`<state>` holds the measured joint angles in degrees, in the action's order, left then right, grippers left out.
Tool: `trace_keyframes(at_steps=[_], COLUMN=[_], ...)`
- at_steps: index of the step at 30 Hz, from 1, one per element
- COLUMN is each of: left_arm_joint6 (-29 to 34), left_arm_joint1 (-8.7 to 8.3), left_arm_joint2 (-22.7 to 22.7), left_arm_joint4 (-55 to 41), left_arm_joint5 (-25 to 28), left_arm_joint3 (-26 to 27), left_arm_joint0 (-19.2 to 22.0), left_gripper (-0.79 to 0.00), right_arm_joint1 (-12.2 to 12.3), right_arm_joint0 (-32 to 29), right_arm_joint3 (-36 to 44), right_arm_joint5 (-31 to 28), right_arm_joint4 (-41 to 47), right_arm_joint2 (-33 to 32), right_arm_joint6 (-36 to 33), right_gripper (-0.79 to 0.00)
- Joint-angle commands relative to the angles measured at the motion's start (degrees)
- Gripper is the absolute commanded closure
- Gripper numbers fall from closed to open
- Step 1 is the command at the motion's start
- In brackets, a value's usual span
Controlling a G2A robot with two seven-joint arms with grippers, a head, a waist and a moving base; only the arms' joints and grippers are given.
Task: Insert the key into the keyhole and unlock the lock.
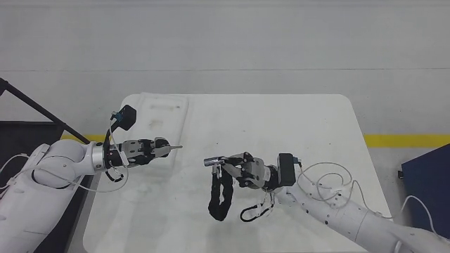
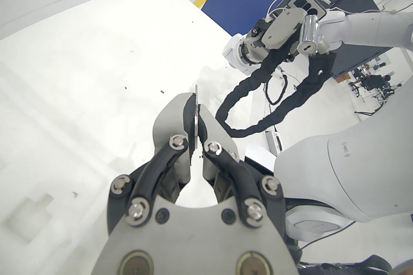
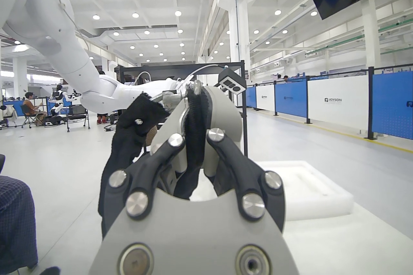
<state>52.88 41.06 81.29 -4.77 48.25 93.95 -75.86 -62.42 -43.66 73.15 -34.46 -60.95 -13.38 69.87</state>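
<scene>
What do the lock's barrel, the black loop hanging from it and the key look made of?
Lock barrel: probably polished, chrome-like metal, judging by the mirror reflections on its side.
Black loop: apparently a woven fabric sleeve, matte and wrinkled; what it covers is hidden.
Key: thin flat metal, dull grey, seen edge-on.

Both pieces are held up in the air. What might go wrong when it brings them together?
The thin metal key is pinched in the left gripper and may twist on contact. The right gripper appears to grip the black fabric-sleeved chain, not the silver lock cylinder itself, so the keyhole may swing off line.
</scene>
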Motion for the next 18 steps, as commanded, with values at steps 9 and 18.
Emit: trace_keyframes(at_steps=[9, 18], left_arm_joint6=[0.00, 0.00], left_arm_joint1=[0.00, 0.00], left_arm_joint2=[0.00, 0.00], left_arm_joint4=[0.00, 0.00], left_arm_joint5=[0.00, 0.00], left_arm_joint3=[0.00, 0.00], left_arm_joint0=[0.00, 0.00], left_gripper=[0.000, 0.000], right_arm_joint1=[-0.13, -0.47], right_arm_joint0=[-0.29, -2.96], right_arm_joint3=[-2.24, -3.19], right_arm_joint5=[-3.20, -4.98], right_arm_joint4=[5.03, 7.13], right_arm_joint2=[-1.53, -3.97], right_arm_joint6=[-3.22, -4.98], right_gripper=[0.000, 0.000])
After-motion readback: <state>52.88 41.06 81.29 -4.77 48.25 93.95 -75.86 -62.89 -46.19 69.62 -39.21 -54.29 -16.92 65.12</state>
